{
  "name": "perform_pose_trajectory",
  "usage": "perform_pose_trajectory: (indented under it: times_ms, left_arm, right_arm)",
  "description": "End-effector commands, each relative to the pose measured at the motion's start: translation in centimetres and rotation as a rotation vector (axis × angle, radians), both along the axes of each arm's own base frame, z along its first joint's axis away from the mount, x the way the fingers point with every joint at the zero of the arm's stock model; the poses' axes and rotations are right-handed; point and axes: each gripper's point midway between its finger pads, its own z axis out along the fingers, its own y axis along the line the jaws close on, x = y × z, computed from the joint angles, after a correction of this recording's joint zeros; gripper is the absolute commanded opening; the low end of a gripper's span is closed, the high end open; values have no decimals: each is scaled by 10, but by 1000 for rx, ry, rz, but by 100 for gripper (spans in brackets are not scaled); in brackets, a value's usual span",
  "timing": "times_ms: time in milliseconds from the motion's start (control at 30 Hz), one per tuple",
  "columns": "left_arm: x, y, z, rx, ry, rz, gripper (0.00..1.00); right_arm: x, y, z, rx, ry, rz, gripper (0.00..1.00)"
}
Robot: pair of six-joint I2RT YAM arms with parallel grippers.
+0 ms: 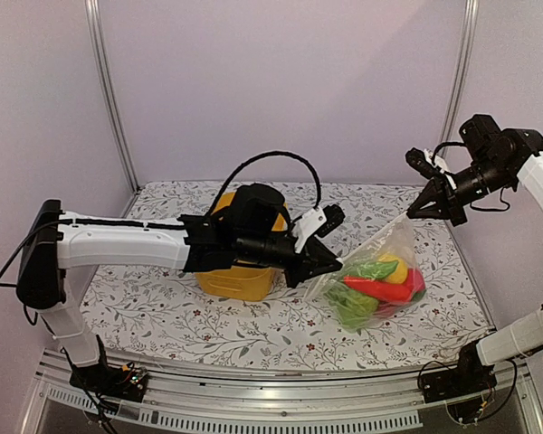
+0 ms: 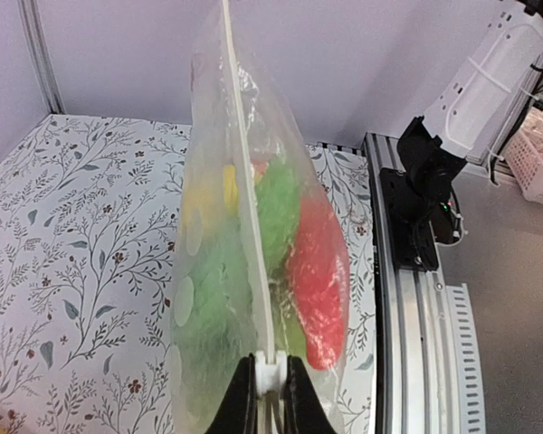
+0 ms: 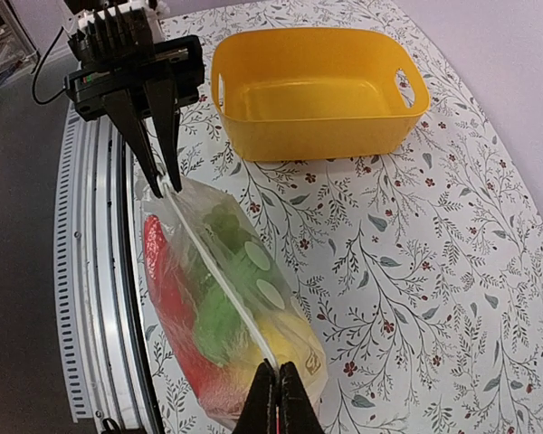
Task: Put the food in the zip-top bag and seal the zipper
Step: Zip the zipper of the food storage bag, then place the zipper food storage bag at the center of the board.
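Holding bag [image 1: 389,255] taut just right of basket [image 1: 240,282], food [image 1: 376,287] inside. Clamped narrow on zipper [image 2: 244,181] slider with left hand [image 1: 320,268] and one zipper end with right hand [image 1: 413,213]. Could slip free under food's weight, or pop zipper open if pulled askew.

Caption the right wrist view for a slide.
Left hand pinches the zipper slider and right hand one end of the zipper, the bag of food stretched between them, basket behind.

Lighting: bright, even and diffuse across all your views; shadows soft, faint beneath the yellow basket [image 3: 317,136]. Glare: mild sheen on the zip-top bag [image 2: 208,271], with its contents hazy in your left wrist view.
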Motion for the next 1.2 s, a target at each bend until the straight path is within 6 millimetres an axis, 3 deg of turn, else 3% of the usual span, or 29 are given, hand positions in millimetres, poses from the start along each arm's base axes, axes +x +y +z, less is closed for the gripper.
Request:
perform_pose_trajectory:
  times_ms: [0,300,667,800,933,1100,1167]
  left_arm:
    - [-9,31,-57,166,108,36,0]
    - [-15,51,-80,218,137,65,0]
    - [-13,56,-80,228,125,81,0]
    - [-8,48,-67,204,100,82,0]
    - [23,30,-36,182,-15,129,0]
    - [91,19,0,241,-199,223,0]
    - [108,20,11,256,-273,238,0]
  right_arm:
    - [21,-10,6,-7,-79,-33,0]
    - [25,-10,3,-4,-72,-36,0]
    - [25,-11,1,-2,-70,-42,0]
    - [25,-5,10,42,-78,-28,0]
    - [47,-1,18,64,-128,-49,0]
    - [93,-9,28,70,-213,-101,0]
    - [106,-18,34,90,-226,-122,0]
